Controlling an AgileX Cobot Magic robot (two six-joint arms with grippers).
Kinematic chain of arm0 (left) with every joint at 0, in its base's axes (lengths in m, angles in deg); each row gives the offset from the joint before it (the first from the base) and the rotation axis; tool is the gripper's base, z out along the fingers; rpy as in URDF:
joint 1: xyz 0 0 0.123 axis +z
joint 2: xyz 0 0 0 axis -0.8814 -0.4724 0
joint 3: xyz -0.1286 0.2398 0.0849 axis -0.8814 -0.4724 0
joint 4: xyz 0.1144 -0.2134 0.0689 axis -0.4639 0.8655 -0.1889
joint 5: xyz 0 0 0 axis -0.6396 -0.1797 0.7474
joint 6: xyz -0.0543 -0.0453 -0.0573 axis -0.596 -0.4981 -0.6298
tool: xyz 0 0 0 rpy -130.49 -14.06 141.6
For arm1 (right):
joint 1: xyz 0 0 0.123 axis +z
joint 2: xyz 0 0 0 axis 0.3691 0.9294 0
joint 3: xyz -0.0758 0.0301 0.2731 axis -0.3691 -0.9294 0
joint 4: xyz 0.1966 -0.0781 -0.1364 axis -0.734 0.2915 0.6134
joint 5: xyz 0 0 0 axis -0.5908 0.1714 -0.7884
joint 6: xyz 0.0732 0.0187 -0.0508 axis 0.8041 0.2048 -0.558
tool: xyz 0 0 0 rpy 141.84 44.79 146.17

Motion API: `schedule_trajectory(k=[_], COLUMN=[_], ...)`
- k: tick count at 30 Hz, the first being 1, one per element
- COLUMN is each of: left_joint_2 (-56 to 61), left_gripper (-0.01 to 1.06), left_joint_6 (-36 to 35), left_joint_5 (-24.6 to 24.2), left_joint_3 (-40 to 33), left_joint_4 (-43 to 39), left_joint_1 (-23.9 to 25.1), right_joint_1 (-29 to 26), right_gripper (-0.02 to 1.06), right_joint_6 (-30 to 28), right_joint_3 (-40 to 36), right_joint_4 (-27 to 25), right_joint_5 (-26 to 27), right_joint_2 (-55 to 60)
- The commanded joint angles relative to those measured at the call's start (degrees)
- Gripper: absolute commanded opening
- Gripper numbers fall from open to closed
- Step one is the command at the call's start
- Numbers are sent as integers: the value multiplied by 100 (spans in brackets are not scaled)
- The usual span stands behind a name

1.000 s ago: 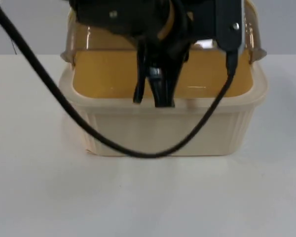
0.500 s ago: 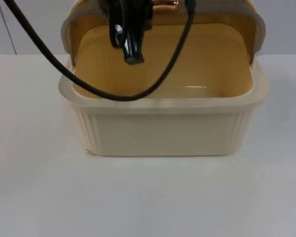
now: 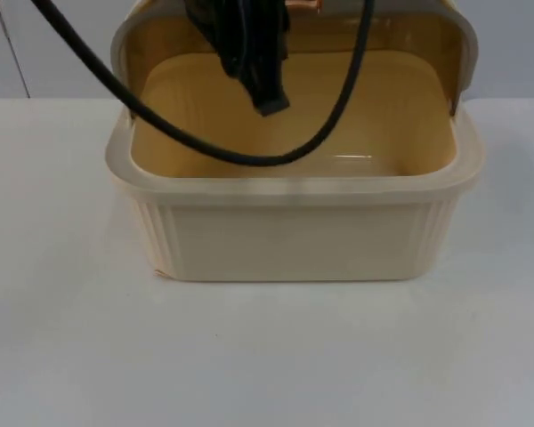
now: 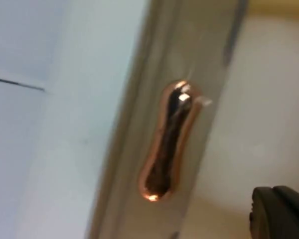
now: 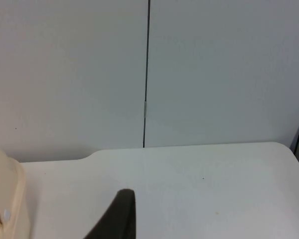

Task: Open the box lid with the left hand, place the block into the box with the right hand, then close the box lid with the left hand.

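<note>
A cream plastic box (image 3: 294,236) stands in the middle of the table with its yellowish inside showing. Its lid (image 3: 461,53) is raised and stands upright behind the opening. A copper handle (image 3: 304,5) sits on the lid's top edge. My left gripper (image 3: 269,100) hangs over the back of the box's inside, just below that handle. The left wrist view looks closely at the copper handle (image 4: 167,142) on the grey-cream lid edge (image 4: 139,149). My right gripper (image 5: 120,215) waits off to the side over the bare table, with the box's corner (image 5: 5,209) beside it.
White table (image 3: 267,356) lies in front of the box and on both sides of it. The grey partition wall (image 5: 214,69) closes off the table's far edge.
My left gripper has lifted from the box's front rim up and back toward the lid's handle, then shifted a little to the right. The lid has swung up from partly open to upright.
</note>
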Motion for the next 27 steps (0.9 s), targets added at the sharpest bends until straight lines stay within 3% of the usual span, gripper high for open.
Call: schedule_trajectory(k=[1,6,9,16,19,21,25,26,27], left_joint_2=[273,962,1330,2288,2776,2837,3165,3165,3165], left_gripper=[0,0,0,0,0,0,0,0,0], left_joint_6=[-78,-164,-265,-867,-1844,-1988,-2954,-2954,-3041], left_joint_5=[62,519,652,1547,2014,2016,1712,1712,1589], left_joint_3=[36,36,36,36,36,36,36,36,36], left_joint_4=[538,1149,1163,1104,1114,1128,1202,1202,1239], left_joint_1=[-44,-23,-22,132,852,951,2442,2442,2766], right_joint_1=[-11,-11,-11,-11,-11,-11,-11,-11,-11], right_gripper=[105,105,105,105,105,105,105,105,105], right_joint_6=[34,34,34,34,34,34,34,34,34], right_joint_3=[24,24,24,24,24,24,24,24,24], right_joint_4=[8,18,18,18,-3,-3,-3,-3,-3], right_joint_5=[4,2,2,13,13,13,13,13,13], right_joint_2=[-20,-20,-20,-20,-20,-20,-20,-20,-20])
